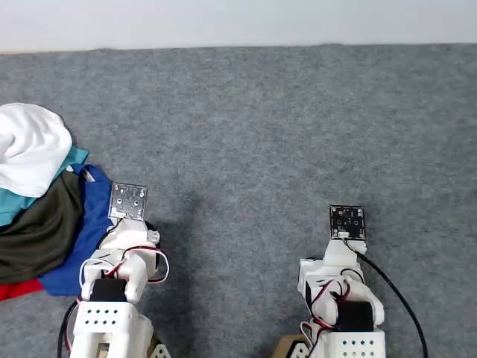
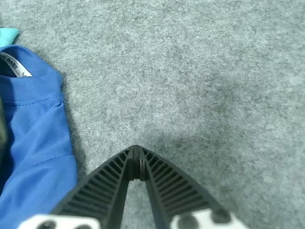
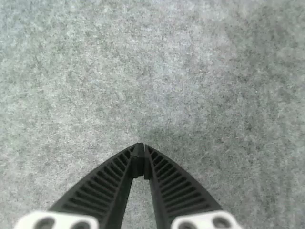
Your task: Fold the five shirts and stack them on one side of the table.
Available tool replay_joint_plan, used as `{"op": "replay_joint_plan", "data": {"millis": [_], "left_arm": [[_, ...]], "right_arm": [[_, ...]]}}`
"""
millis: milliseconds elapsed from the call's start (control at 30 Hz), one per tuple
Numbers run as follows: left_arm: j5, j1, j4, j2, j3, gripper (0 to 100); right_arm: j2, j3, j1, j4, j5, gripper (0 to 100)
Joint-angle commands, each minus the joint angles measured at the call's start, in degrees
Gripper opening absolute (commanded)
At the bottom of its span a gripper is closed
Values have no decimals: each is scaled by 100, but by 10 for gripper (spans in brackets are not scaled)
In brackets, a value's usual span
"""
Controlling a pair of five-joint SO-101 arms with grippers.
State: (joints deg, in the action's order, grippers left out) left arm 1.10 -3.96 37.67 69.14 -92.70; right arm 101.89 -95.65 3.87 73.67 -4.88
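Partly cut off at the picture's edge, the heap of crumpled, unfolded shirts (image 1: pixel 45 209) sits on the grey felt-covered table (image 1: pixel 261 127), touching the left arm (image 1: pixel 119 276). The layers overlap, so no shirt shows whole: white cotton shirt (image 1: pixel 30 145) on top, teal shirt (image 1: pixel 15 203) as a strip beneath it, dark olive-black shirt (image 1: pixel 41 231) lower, royal-blue mesh shirt (image 1: pixel 89 224) spread nearest the arm, red shirt (image 1: pixel 15 289) only a corner. From above, a square wrist board (image 1: pixel 128 201) covers each arm's fingertips. Left wrist view: left gripper (image 2: pixel 138 160) has its black ribbed fingers pressed tip to tip, nothing between, over bare felt near the blue collar. Right wrist view: right gripper (image 3: pixel 141 152) likewise closed and empty over bare felt; right arm (image 1: pixel 343 298) well apart from the heap.
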Motion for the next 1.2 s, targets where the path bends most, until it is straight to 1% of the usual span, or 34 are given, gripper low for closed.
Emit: {"op": "replay_joint_plan", "data": {"millis": [0,133,233,767,967,1033,1167], "left_arm": [[-18,-9,-132,44,48,3],[-35,62,-141,35,48,3],[-35,264,-141,35,40,3],[-35,360,-141,35,40,4],[0,360,-79,18,681,5],[0,360,360,0,1156,5],[0,413,1802,-18,2343,5]], "right_arm": [[22,-88,-22,13,-18,9],[22,-88,-22,13,-18,9],[22,-88,-22,13,-18,9],[22,-88,-22,13,-18,9],[22,-88,-22,13,-18,9],[22,-88,-22,13,-18,9],[22,-88,-22,13,-18,9]]}}
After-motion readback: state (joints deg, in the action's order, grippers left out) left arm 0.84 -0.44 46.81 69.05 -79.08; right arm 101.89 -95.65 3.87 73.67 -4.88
